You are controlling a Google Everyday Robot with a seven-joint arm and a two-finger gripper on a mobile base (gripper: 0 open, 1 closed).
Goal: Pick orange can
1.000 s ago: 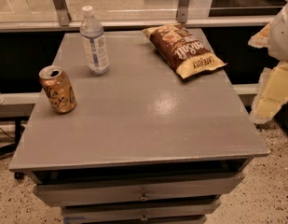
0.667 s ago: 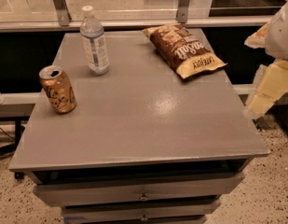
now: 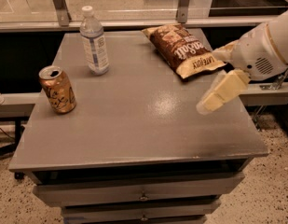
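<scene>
The orange can (image 3: pixel 57 89) stands upright near the left edge of the grey table (image 3: pixel 134 125). It is orange-gold with dark cursive script and a silver top. My gripper (image 3: pixel 209 82) hangs over the table's right side, just in front of the chip bag and far to the right of the can. Its cream fingers (image 3: pixel 222 90) are spread apart and hold nothing. The white arm (image 3: pixel 267 48) comes in from the right edge of the view.
A clear water bottle (image 3: pixel 94 41) with a white cap stands at the back left, behind the can. A brown chip bag (image 3: pixel 181 48) lies at the back right. Drawers (image 3: pixel 143 196) sit below the tabletop. A rail and glass run behind the table.
My arm has swung left from beside the table to over its right side. The can, bottle and bag have not moved.
</scene>
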